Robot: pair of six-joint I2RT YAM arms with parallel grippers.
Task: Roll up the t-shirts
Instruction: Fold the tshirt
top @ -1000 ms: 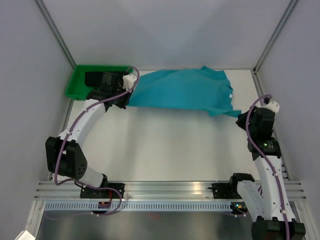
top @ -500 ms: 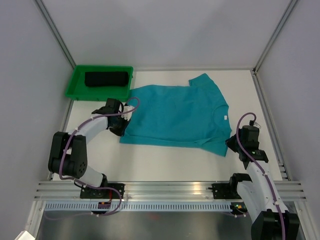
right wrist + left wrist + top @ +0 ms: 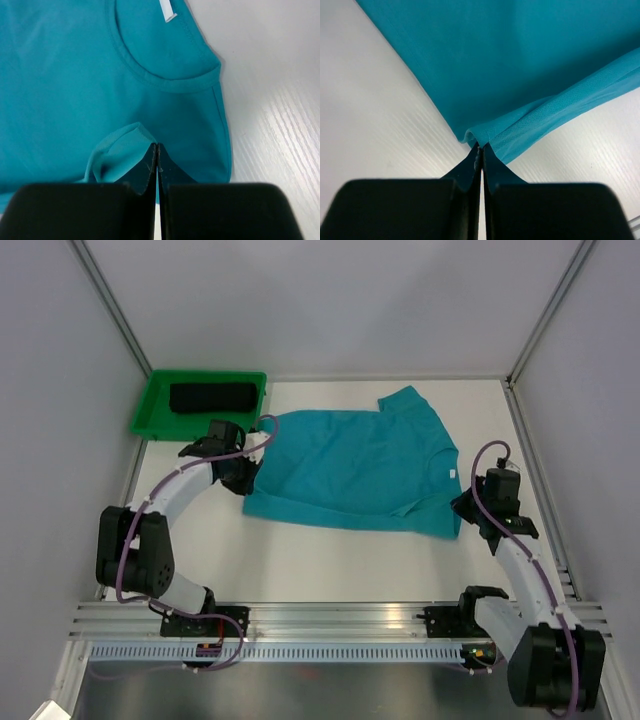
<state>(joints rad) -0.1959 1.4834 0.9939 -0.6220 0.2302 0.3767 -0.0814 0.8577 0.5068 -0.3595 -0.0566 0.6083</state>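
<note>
The plain teal-turquoise cloth t-shirt (image 3: 350, 465) lies on the white table (image 3: 330, 560) with its near edge lifted and partly folded over, a little toward 12 o'clock from the centre, with its collar pointing to 3 o'clock. The left gripper (image 3: 481, 147) has its jaws pressed fully together on the hem corner of this shirt, at its 8 o'clock side. The right gripper (image 3: 156, 148) is also closed tight and pinches a small fold of the cloth near the collar, at 4 o'clock. The plain black cloth t-shirt (image 3: 212, 397) lies as a compact long bundle inside the green plastic tray (image 3: 150, 418), at 10 o'clock of the table.
</note>
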